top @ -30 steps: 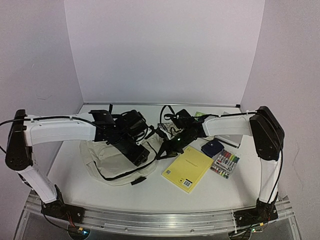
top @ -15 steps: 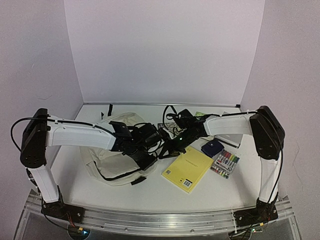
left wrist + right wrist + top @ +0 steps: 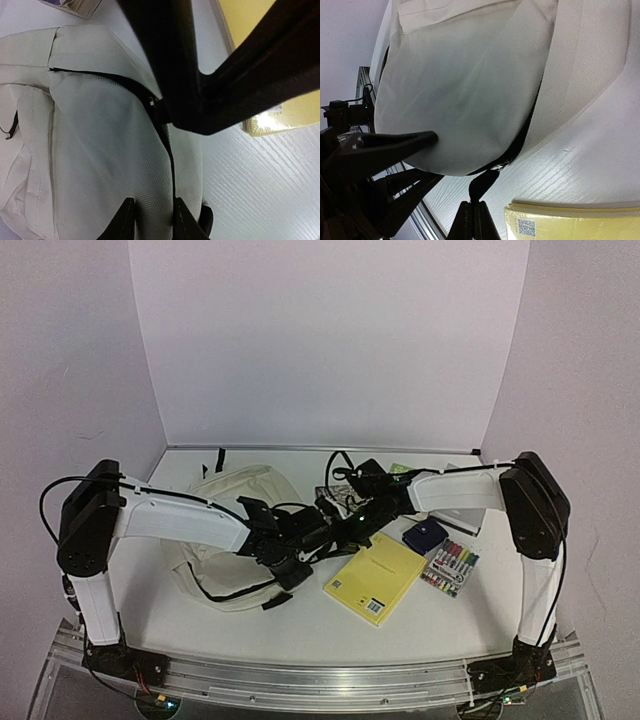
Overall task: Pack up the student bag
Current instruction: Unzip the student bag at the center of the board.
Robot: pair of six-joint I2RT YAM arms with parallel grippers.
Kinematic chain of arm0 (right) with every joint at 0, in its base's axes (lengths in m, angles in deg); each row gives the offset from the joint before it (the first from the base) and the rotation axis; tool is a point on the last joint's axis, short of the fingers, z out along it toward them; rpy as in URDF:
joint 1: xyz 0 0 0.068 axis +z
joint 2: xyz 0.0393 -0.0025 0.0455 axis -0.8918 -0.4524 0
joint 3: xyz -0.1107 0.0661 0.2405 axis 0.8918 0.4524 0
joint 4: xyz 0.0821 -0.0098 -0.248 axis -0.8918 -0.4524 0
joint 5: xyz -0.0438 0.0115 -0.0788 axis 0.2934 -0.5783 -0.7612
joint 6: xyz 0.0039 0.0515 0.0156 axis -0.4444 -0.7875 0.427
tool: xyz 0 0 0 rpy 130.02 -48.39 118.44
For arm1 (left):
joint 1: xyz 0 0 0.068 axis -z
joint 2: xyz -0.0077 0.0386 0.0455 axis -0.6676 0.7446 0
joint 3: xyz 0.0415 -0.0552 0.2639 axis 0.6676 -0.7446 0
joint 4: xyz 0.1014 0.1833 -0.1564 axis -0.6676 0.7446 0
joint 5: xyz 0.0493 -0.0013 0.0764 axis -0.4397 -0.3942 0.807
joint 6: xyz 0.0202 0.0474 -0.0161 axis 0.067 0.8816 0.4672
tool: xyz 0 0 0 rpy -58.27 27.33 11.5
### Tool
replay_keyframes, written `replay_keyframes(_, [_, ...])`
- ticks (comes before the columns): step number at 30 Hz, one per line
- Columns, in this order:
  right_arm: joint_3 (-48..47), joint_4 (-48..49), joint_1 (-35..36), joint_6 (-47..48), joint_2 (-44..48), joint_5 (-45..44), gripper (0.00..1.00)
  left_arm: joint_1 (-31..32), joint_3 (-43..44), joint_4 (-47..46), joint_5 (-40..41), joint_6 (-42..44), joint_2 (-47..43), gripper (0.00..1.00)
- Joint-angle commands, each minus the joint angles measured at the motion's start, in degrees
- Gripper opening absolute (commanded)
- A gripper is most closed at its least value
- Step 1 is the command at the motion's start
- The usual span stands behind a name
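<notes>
Overhead; wrists close, seemingly sharing bag (image 3: 100, 150)

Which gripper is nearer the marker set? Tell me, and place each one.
Right. The right gripper, shut on the zipper pull of the student bag, sits left of the marker set, past the notebook. The left gripper straddles the bag's zipper edge, farther left.

A white, faintly grained table (image 3: 300, 625) sits between plain pale lavender walls (image 3: 330, 340) on three sides. An aluminium rail (image 3: 320, 680) runs along its near edge under soft, even light.
</notes>
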Motion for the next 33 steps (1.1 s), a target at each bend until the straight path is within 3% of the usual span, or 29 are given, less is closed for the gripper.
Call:
replay_keyframes(1, [-0.61, 1.5, -0.36, -0.07, 3.55, 0.21, 0.0, 0.79, -2.1, 0.18, 1.24, -0.06, -3.99, 0.07])
replay_keyframes(3, [-0.76, 1.43, -0.84, 0.35, 3.63, -0.49, 0.0, 1.09, -3.93, 0.74, 0.33, -0.48, -6.52, 0.0])
replay_keyframes(16, [-6.64, 1.08, -2.22, 4.24, -2.35, -6.0, 0.0, 6.99, -10.94, 4.91, -1.87, -2.62, -14.75, 0.0])
replay_keyframes(24, [-7.09, 0.54, -1.93, 3.61, -5.89, -1.93, 0.0, 9.83, -12.7, 7.02, 1.33, -5.31, -17.03, 0.02])
replay_keyframes(27, [-5.08, 0.54, -0.81, 3.67, -3.83, -0.09, 0.0, 9.81, -12.83, 6.31, 2.43, -7.17, -16.96, 0.15])
replay_keyframes(31, [-2.99, 0.68, 0.21, 3.19, -1.25, 2.12, 0.0, 9.74, -11.52, 3.62, 3.37, -8.48, -16.64, 0.48])
replay_keyframes(33, [-2.29, 0.73, 0.53, 3.14, -0.66, 2.2, 0.0, 9.74, -10.63, 2.12, 3.06, -8.45, -15.75, 0.56])
